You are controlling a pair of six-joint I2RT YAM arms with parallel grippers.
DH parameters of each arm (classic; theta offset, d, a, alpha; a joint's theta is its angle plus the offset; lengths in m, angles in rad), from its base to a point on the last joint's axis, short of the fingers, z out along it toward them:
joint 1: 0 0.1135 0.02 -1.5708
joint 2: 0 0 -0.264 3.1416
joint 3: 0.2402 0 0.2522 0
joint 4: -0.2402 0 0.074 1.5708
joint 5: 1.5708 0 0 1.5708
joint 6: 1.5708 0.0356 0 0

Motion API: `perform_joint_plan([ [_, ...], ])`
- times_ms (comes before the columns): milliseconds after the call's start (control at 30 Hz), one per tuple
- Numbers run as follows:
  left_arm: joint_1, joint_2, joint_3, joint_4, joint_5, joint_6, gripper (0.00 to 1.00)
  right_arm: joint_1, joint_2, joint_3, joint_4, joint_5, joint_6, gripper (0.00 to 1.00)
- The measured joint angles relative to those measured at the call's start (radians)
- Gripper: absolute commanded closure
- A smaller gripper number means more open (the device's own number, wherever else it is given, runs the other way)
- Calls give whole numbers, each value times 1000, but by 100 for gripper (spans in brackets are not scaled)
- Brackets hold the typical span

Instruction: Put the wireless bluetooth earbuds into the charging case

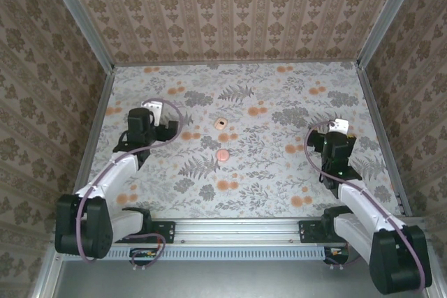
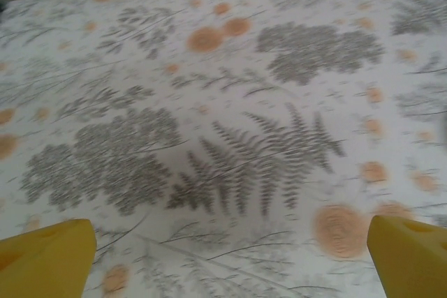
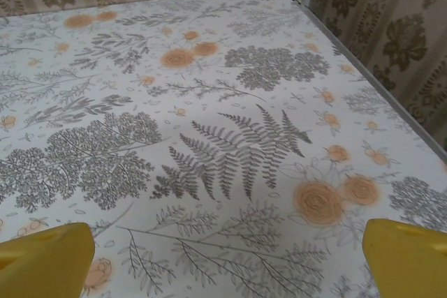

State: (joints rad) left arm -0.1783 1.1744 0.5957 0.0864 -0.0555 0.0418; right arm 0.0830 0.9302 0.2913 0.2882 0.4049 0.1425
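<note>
Pink round disc (image 1: pixel 222 155), likely the charging case, is lying mid-way on the floral tabletop (image 1: pixel 279 193) between both arms.
Cream-white wireless bluetooth earbuds (image 1: pixel 221 123) are sitting just behind it, too small to separate; left gripper (image 2: pixel 227 259) and right gripper (image 3: pixel 227 259) are hovering released, jaws wide, probably ready for approaching.

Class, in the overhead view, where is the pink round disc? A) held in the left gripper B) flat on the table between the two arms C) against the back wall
B: the pink round disc lies on the table, about midway between the left arm and the right arm, touching neither.
</note>
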Motion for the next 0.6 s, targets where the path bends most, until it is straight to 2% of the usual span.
perform_joint_plan([
  [233, 74, 54, -170, 272, -98, -3, 0, -2, 195, 0, 175, -53, -21, 0],
  [600, 101, 186, -276, 674, -95, 6, 0, -21, 362, 22, 389, -100, -47, 0],
])
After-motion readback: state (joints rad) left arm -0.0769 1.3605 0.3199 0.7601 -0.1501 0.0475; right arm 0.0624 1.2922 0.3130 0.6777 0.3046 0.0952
